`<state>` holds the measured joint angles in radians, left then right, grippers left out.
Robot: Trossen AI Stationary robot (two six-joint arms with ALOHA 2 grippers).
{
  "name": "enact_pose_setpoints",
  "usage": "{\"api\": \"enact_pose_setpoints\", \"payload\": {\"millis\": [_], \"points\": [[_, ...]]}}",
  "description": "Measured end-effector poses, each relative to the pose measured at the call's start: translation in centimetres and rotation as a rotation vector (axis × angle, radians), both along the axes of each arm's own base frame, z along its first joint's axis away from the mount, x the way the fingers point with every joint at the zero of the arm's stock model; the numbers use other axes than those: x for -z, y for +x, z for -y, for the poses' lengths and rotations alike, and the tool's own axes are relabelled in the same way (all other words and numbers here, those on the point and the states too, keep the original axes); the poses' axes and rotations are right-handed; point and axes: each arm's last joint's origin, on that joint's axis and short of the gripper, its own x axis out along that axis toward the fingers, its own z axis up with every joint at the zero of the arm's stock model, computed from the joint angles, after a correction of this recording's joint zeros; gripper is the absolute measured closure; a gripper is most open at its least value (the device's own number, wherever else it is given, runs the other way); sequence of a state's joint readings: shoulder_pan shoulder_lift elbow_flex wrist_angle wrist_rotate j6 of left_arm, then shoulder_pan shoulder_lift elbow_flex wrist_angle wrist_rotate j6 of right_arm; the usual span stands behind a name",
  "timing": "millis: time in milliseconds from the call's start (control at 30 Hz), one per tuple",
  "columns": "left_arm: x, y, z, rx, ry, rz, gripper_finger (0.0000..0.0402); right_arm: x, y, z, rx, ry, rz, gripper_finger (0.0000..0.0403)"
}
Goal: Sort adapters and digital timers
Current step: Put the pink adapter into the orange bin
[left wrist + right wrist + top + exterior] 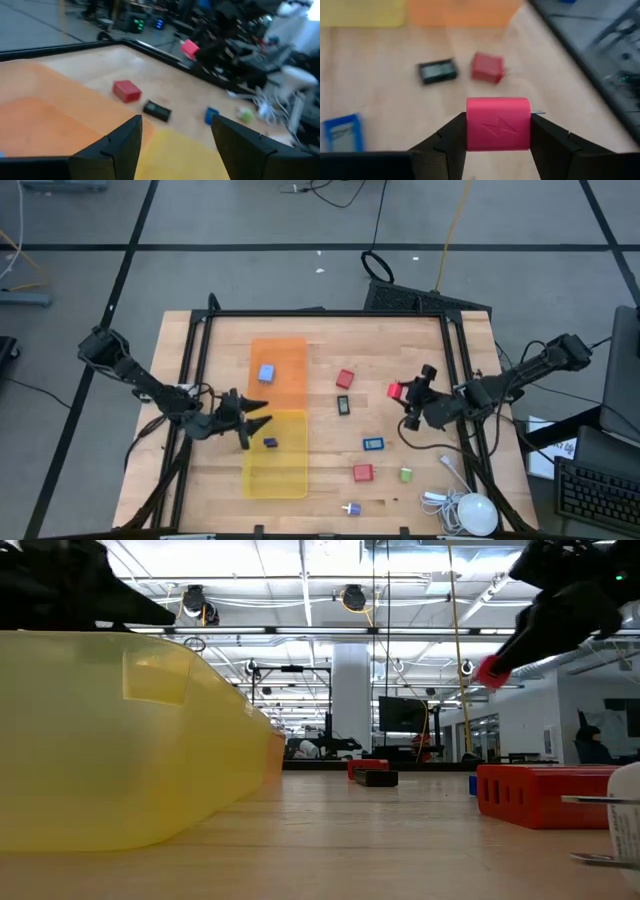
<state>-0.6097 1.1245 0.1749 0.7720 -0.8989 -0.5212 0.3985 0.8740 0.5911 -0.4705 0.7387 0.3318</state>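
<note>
White mouse-like device (476, 513) with cable (447, 471) on table (420, 350).

Wooden table (330, 350) seen from above. Lying directly on it: an orange tray (280, 370) adjoining a yellow tray (277, 460); a red adapter (346, 379); a black digital timer (344, 406); a blue timer (373, 444); a second red adapter (363, 472); a green adapter (406, 474); a white-purple adapter (351, 508); a white round device (476, 513) with cable.
</note>
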Motion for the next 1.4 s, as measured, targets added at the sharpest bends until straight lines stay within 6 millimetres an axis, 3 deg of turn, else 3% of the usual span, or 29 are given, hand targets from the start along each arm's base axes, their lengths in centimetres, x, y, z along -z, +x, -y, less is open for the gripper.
{"api": "enact_pose_setpoints", "payload": {"millis": [200,433,567,700,867,1033,1167,1400], "points": [[0.1,1.4,-2.6,-0.042,-0.077,0.003,0.0160,-0.4,1.0,2.0,0.029,-0.056,-0.003,0.0233],[0.2,2.8,-7.4,-0.032,-0.097,-0.023,0.0160,-1.2,1.8,5.9,0.167,-0.146,0.013,0.0233],[-0.3,2.9,-10.8,-0.083,-0.144,0.035,0.0160,-1.8,2.1,8.7,0.251,-0.133,0.112,0.0233],[0.3,2.6,-13.1,-0.137,-0.305,0.041,0.0160,-0.9,2.1,10.3,0.188,-0.107,0.292,0.0233],[0.4,2.5,-13.6,-0.114,-0.402,0.058,0.0160,0.6,1.6,10.2,0.032,-0.090,0.537,0.0233],[-0.4,3.1,-13.0,-0.076,-0.429,0.151,0.0160,1.3,1.1,9.6,-0.117,-0.073,0.644,0.0233],[-0.8,5.0,-12.0,-0.081,-0.431,0.136,0.0160,1.5,1.4,9.2,-0.212,-0.045,0.635,0.0233],[-2.0,10.8,-11.1,-0.093,-0.401,0.138,0.0160,1.8,2.5,8.1,-0.341,-0.176,0.602,0.0233]]}}
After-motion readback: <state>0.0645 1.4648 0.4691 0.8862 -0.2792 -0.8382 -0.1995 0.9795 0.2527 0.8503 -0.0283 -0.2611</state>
